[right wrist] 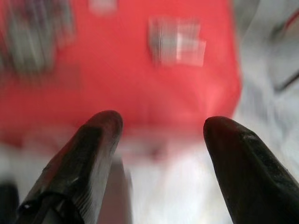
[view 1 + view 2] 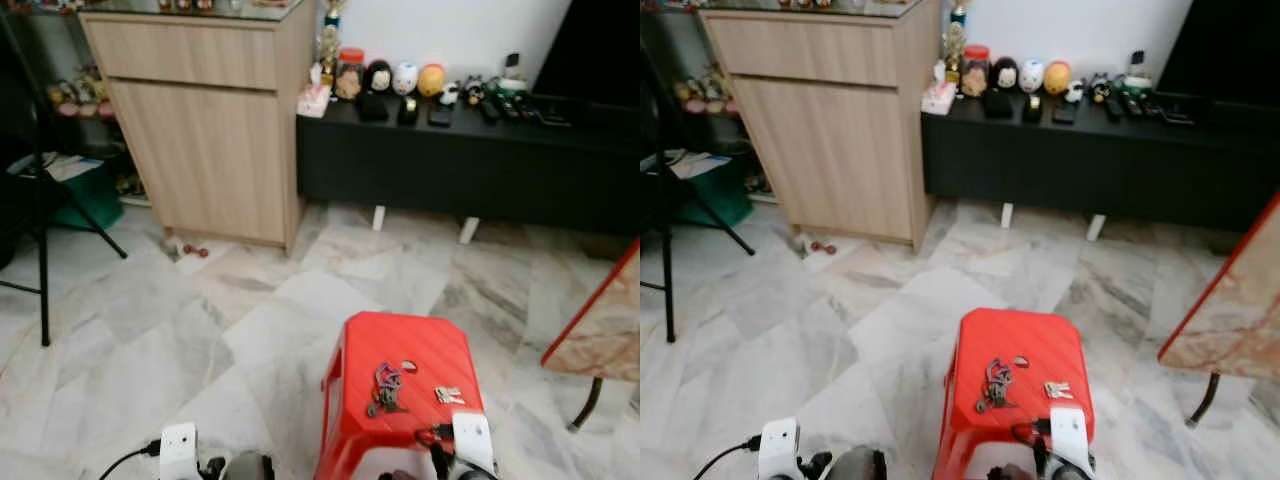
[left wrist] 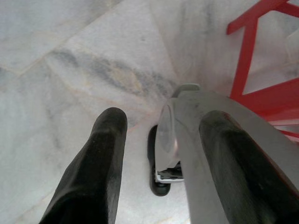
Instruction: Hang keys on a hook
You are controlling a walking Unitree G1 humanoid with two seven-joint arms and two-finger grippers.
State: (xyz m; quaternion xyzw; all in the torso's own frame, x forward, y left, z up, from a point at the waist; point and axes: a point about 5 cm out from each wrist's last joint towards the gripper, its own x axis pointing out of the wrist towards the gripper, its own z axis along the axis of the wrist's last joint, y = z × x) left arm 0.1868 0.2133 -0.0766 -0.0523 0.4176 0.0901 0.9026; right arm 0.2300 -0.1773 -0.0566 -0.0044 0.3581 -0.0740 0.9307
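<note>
stool [image 2: 420, 345] ahead | keys [image 2: 386, 388] on it (left of smaller keys [image 2: 448, 395]) | cabinet [image 2: 205, 120] far left

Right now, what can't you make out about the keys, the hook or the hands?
- Hook: none can be picked out in the eye views.
- Keys on the red stool: too small to count.
- Silver bunch: motion-blurred in the right wrist view.
- Right hand: open above the stool's near edge.
- Left hand: open over marble floor.

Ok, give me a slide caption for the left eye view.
Key bunch and small silver keys lie on a red stool.
</note>
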